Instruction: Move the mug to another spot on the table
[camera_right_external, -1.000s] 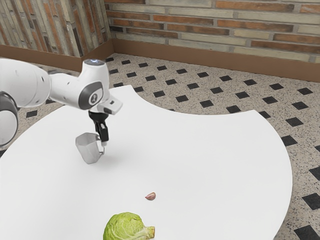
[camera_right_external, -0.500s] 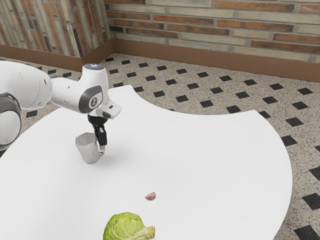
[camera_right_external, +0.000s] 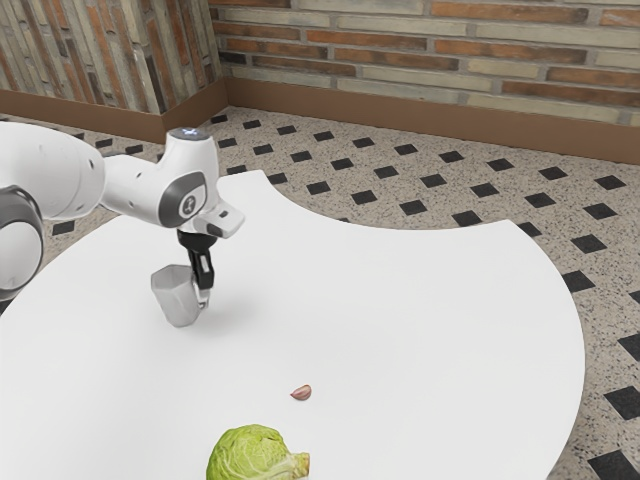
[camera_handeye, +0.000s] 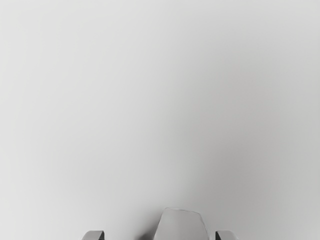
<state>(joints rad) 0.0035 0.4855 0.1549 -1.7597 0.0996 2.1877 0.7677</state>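
The two fingertips (camera_handeye: 93, 235) of the black two-finger gripper (camera_right_external: 203, 284) stand wide apart in the wrist view. Between them rises a faceted grey part of the grey tapered mug (camera_handeye: 182, 226), nearer one tip than the other and with clear table showing on its other side, so the fingers are spread around it and have no hold of it. In the exterior view the gripper points straight down at the side of the mug (camera_right_external: 176, 298) that faces the exterior view's right, its tips low beside the mug's wall and small handle. The mug stands on the round white table (camera_right_external: 420, 320), towards the exterior view's left and some way in from the table's far edge. Above the gripper the white hand is level, and the white forearm runs back and slightly upward to the exterior view's left, to a thick white upper link at the picture's edge. A wide bare stretch of tabletop lies to the exterior view's right of the mug, reaching to the curved rim. The far edge has a notch cut into it behind the hand. Towards the near edge lie a small pinkish-brown garlic clove (camera_right_external: 301, 392) and, nearer the camera, a leafy green cabbage head (camera_right_external: 257, 455), both well apart from the mug. Beyond the table's rim is a speckled floor with black diamond tiles (camera_right_external: 480, 170), and behind it a brick wall (camera_right_external: 430, 50).
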